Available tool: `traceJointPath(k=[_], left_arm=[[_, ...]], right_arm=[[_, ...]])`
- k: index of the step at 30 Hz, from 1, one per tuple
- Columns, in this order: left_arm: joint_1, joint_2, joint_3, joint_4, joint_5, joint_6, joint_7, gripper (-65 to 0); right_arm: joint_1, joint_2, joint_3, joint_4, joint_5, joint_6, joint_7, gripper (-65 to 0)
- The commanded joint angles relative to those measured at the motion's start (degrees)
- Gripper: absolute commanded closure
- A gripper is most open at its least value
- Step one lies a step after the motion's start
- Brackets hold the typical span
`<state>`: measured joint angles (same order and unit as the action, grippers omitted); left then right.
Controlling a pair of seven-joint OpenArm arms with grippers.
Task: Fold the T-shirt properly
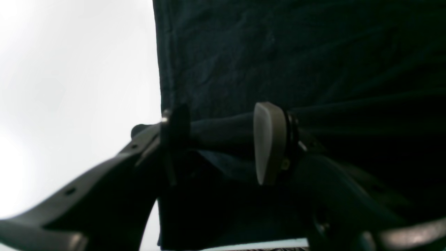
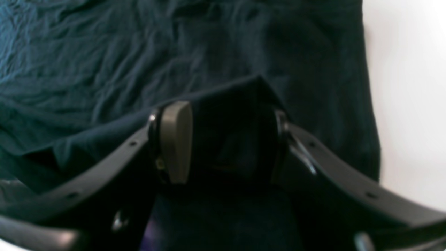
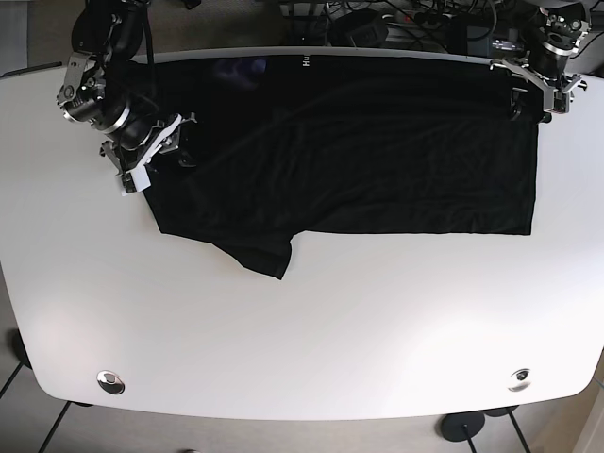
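A dark navy T-shirt lies spread wide on the white table, with one sleeve sticking out toward the front. My left gripper is at the shirt's right edge. In the left wrist view a taut ridge of cloth runs between its fingers. My right gripper is at the shirt's left edge. In the right wrist view a raised fold of cloth fills the gap between its fingers. Creases run across the shirt from one gripper to the other.
The shirt's far edge lies along the table's back edge. Cables and equipment sit behind the table. Bare white tabletop stretches in front of the shirt.
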<state>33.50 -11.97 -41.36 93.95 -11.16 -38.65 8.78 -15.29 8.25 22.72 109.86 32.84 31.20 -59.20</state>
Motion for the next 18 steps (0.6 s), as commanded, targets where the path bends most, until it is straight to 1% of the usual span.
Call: traceJointPath(k=[1,3,5,6,8,11,12,13,15,18], left_arm=[[0.39,-0.82,-0.53,0.77,-0.75,0.02,-1.43,-27.9],[0.39,-0.82,-0.53,0.77,-0.75,0.02,-1.43,-27.9],[0.39,-0.82,-0.44,0.86,-0.75,0.02,-1.43,-27.9],[0.39,-0.82,-0.44,0.86,-0.75,0.02,-1.43,-27.9],[0.39,-0.74,-0.44,0.86,-0.75,0.02,-1.43,-27.9],[0.39,-0.74,-0.35,0.86,-0.75,0.02,-1.43,-27.9],[0.39,-0.74,-0.35,0.86,-0.75,0.02,-1.43,-27.9],[0.39,-0.74,-0.35,0.86,-0.75,0.02,-1.43,-27.9],[0.39,-0.74,-0.35,0.86,-0.75,0.02,-1.43,-27.9],[0.39,-0.74,-0.35,0.95,-0.75,0.02,-1.43,-27.9]], right_arm=[[0.21,0.67,2.20,0.95,0.52,0.23,0.61,-29.6],[-0.05,0.76,2.64,0.86,0.43,0.23,-0.19,-29.6],[-1.90,2.08,2.29,1.39,0.70,0.23,-2.12,-29.6],[-2.60,2.17,2.29,1.83,0.70,0.23,-2.82,-29.6],[-4.10,2.08,2.20,2.18,0.70,0.23,-3.26,-29.6],[-5.68,0.76,1.94,2.09,0.70,0.32,-3.26,-29.6],[-5.85,0.67,0.71,2.00,0.70,0.32,-3.26,-29.6],[-5.68,0.67,-2.19,2.00,0.52,0.32,-3.17,-29.6],[-4.97,0.58,-5.27,1.92,0.52,-0.21,-3.00,-29.6],[-1.02,-1.79,-8.52,0.07,0.35,-0.30,-3.17,-29.6]])
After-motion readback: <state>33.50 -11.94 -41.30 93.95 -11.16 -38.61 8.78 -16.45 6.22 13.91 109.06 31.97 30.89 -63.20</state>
